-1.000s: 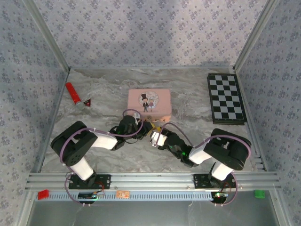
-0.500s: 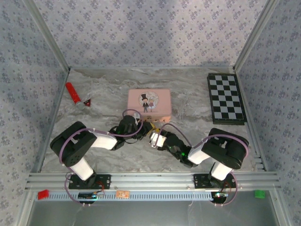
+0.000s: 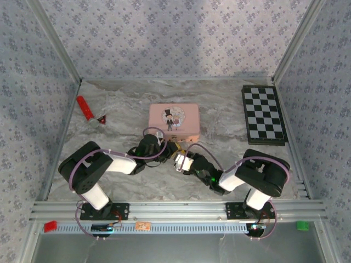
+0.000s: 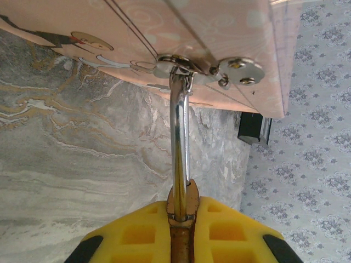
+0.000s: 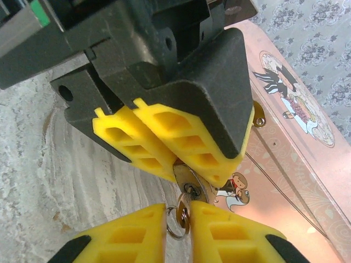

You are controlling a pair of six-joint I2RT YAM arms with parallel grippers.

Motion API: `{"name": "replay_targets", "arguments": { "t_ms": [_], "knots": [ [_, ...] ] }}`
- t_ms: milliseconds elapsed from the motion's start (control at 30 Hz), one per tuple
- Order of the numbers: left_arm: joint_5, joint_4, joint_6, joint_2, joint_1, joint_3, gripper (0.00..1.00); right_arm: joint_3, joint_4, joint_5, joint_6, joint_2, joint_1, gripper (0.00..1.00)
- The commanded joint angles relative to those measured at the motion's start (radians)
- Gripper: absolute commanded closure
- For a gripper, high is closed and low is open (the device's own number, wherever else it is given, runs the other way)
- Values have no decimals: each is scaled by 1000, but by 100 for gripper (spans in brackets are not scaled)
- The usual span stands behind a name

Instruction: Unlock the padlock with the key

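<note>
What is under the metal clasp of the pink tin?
The padlock: its steel shackle passes through the clasp. The yellow pads of the left claw grip its brass body and cover most of it.

Left gripper (image 4: 181, 235) clamped on the padlock (image 4: 182, 198) — brass body pinched between the yellow pads (image 4: 134, 235), bottom centre. Shackle (image 4: 180, 137) runs straight up and hooks through the clasp (image 4: 204, 66) on the pink tin (image 4: 219, 27). Tin sits on the marbled table (image 4: 82, 164). Patterned wall (image 4: 312, 137) on the right — dark board (image 4: 253, 127) at its foot, beyond the tin's corner.
</note>
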Motion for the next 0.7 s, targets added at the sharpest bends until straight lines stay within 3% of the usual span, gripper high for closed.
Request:
{"name": "replay_targets", "arguments": {
  "t_ms": [0,667],
  "knots": [
    [15,77,16,-43,-9,15,99,22,6,20,19,5,6,83],
    [20,84,25,-46,-12,18,99,39,32,65,164,23,0,89]
  ]
}}
